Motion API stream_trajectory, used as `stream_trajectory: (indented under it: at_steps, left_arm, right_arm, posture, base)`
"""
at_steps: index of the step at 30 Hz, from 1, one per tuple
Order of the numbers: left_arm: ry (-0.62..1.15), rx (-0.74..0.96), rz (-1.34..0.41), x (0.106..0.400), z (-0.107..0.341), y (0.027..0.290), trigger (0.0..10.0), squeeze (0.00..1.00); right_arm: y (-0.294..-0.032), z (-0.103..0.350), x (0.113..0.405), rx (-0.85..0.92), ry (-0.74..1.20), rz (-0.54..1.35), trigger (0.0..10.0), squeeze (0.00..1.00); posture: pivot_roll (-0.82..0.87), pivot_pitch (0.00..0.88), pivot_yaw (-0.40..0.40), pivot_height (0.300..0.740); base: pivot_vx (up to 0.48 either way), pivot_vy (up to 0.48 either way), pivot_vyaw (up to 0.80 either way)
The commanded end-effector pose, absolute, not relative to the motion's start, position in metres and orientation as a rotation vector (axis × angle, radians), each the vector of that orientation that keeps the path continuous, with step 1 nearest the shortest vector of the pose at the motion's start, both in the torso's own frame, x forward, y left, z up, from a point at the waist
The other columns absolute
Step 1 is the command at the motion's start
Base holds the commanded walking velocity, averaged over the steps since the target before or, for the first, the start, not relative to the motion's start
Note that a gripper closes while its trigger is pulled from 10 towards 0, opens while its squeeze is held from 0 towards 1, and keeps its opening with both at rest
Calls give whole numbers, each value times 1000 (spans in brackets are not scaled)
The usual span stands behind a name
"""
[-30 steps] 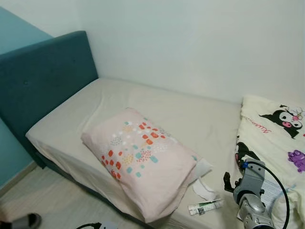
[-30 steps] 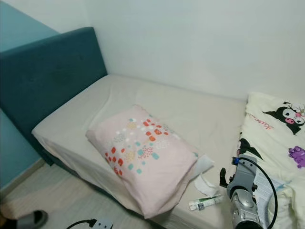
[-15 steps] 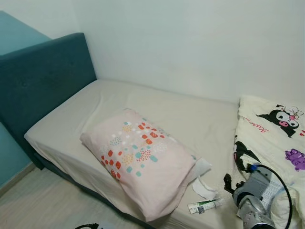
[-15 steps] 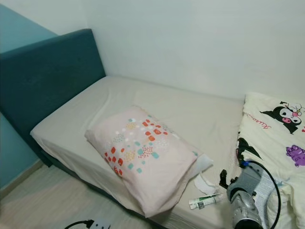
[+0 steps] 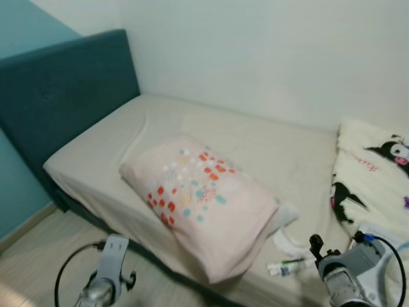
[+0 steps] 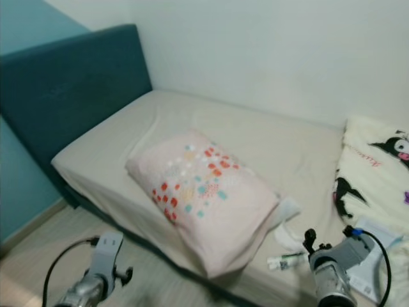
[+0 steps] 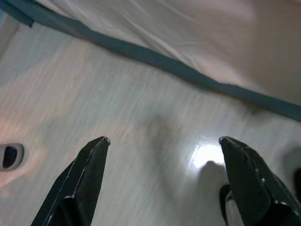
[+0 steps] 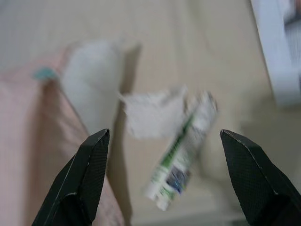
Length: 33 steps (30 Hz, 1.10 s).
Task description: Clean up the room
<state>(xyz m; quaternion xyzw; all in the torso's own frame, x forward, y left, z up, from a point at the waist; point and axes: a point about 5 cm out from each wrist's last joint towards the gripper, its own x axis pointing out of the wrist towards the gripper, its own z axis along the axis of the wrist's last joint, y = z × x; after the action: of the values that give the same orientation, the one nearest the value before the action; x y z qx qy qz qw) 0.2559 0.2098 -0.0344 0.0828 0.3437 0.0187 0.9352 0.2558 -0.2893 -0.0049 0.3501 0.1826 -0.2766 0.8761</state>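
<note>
A pink pillow (image 5: 204, 198) with coloured dots lies slantwise on the beige bed (image 5: 255, 144), its corner overhanging the near edge. By that edge lie a white-and-green tube (image 5: 289, 265) and a crumpled white tissue (image 5: 286, 242). My right gripper (image 8: 162, 136) hangs open just above the tube (image 8: 181, 153) and tissue (image 8: 150, 113); its wrist (image 5: 348, 275) is at the lower right. My left gripper (image 7: 163, 141) is open over the pale floor beside the bed; its arm (image 5: 105, 272) is at the lower left.
A teal headboard (image 5: 64, 96) stands at the bed's left end against a teal wall. A cream cartoon-print blanket (image 5: 374, 173) covers the bed's right side, with a white booklet (image 6: 370, 252) on it. The bed's dark teal base (image 7: 155, 54) borders the wooden floor.
The camera has shifted, so the scene sits further right and higher. My left arm has come into view at the lower left. My right arm stays near the tube.
</note>
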Motion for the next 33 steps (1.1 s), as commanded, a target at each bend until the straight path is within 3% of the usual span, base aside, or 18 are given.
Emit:
stream_trajectory:
  at_steps: [1, 6, 14, 20, 33]
  left_arm:
    - [709, 181, 51, 252, -35, 218, 10000, 0]
    - [698, 207, 33, 247, -37, 220, 10000, 0]
    - [761, 279, -21, 214, -52, 237, 10000, 0]
    - [802, 328, -64, 193, -58, 253, 10000, 0]
    - [795, 375, -171, 169, -59, 264, 10000, 0]
  right_arm:
    - [-284, -12, 251, 787, 393, -584, 10000, 0]
    - [-285, -10, 251, 883, 322, -586, 10000, 0]
    - [-294, 8, 262, 974, 140, -493, 10000, 0]
    - [-280, 21, 280, 978, 95, -348, 10000, 0]
    - [-274, 39, 301, 1026, 76, -305, 10000, 0]
  posture:
    - [-40, 10, 81, 615]
    - [-23, 44, 97, 595]
    - [39, 144, 144, 565]
    - [77, 192, 175, 565]
    - [137, 286, 193, 565]
  base:
    - [0, 0, 0]
    - [0, 0, 0]
    - [0, 0, 0]
    - [0, 0, 0]
    - [0, 0, 0]
